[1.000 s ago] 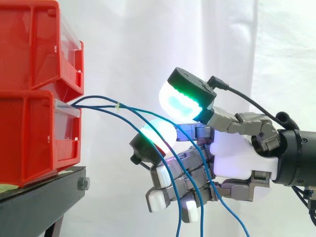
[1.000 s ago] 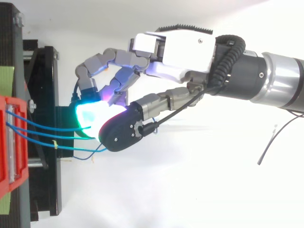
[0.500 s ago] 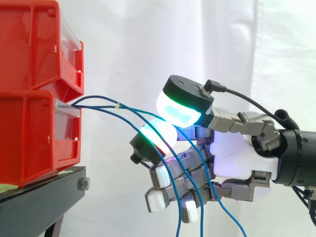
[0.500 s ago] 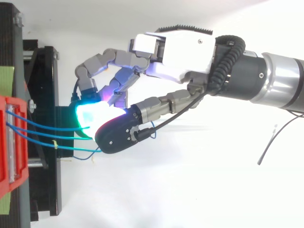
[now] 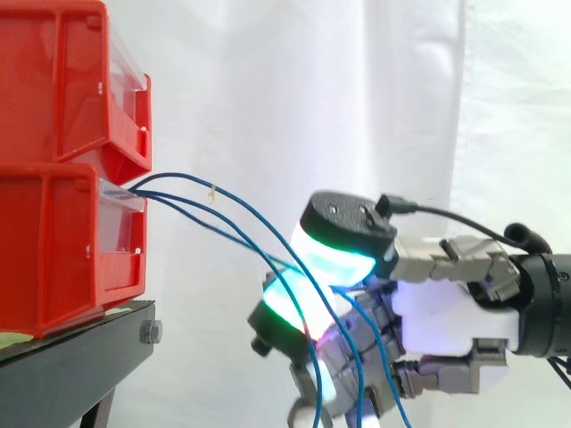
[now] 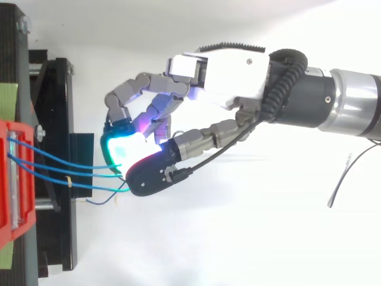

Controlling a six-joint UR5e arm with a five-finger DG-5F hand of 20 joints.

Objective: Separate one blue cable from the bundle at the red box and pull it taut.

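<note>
Several blue cables leave the clear front of the lower red box and slope down to the right into my hand. In the top view the blue cables run from the red box to my hand. My glowing fingertips are pressed together, pinching a blue cable between the thumb pad and a finger pad. The other cables pass over the curled fingers and hang down below. One loose cable end lies just below the pinch.
A second red bin sits stacked on the lower box. Both rest on a black stand at the left, also seen from above as the stand. A white curtain hangs behind.
My hand has dropped lower and drawn slightly away from the box. The thumb pad has come down onto the finger pad, and the cables now slope more steeply.
</note>
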